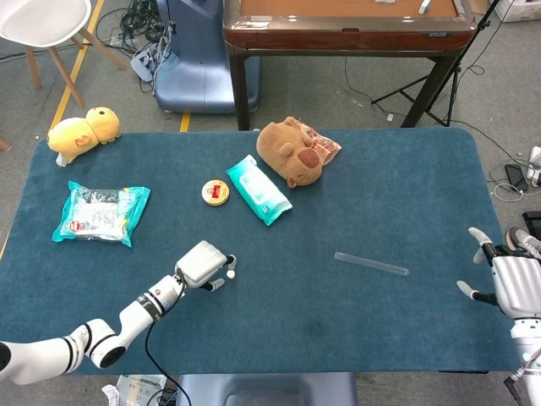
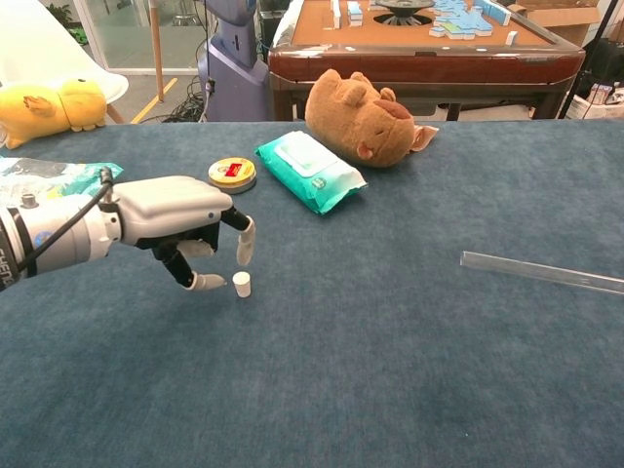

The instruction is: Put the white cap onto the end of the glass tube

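The white cap (image 2: 241, 284) stands upright on the blue bench (image 2: 390, 370), apart from the glass tube (image 2: 542, 272), which lies flat well off to the cap's right. The left hand (image 2: 180, 219) hovers just beside the cap, its fingers (image 2: 245, 240) spread and curled downward, one tip above the cap and another low beside it, holding nothing. The right hand (image 1: 514, 282) sits at the bench edge far beyond the tube from the cap, fingers apart and empty.
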Robot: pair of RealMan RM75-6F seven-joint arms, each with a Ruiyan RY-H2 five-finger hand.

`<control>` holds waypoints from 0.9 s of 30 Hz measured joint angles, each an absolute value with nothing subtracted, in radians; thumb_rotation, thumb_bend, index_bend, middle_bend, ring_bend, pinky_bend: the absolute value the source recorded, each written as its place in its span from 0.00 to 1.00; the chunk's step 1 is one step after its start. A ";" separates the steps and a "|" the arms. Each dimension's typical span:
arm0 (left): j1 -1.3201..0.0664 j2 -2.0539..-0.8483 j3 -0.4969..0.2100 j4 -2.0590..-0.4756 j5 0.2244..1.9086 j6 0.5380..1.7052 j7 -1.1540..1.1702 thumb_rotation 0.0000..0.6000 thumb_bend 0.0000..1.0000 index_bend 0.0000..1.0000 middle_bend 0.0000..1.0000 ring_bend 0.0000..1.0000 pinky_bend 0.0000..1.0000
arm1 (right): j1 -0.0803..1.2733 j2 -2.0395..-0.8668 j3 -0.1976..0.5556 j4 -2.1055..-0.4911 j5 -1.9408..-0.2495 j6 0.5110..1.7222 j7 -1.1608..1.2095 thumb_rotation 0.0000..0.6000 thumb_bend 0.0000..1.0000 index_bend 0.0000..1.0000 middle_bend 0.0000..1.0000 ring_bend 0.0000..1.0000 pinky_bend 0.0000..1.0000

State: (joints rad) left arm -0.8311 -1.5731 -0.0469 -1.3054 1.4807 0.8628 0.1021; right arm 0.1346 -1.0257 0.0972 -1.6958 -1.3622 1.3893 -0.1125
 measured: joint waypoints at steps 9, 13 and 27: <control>-0.839 -1.614 -0.046 -1.267 1.474 0.858 0.135 1.00 0.29 0.43 1.00 1.00 1.00 | 0.129 -1.024 0.096 -1.694 -1.357 1.388 -0.108 1.00 0.10 0.16 0.49 0.39 0.46; -0.841 -1.625 -0.045 -1.249 1.472 0.856 0.137 1.00 0.29 0.43 1.00 1.00 1.00 | 0.126 -1.023 0.095 -1.694 -1.355 1.389 -0.106 1.00 0.10 0.16 0.49 0.39 0.46; -0.849 -1.655 -0.048 -1.208 1.476 0.860 0.122 1.00 0.29 0.46 1.00 1.00 1.00 | 0.119 -1.022 0.095 -1.693 -1.353 1.391 -0.102 1.00 0.10 0.16 0.49 0.39 0.46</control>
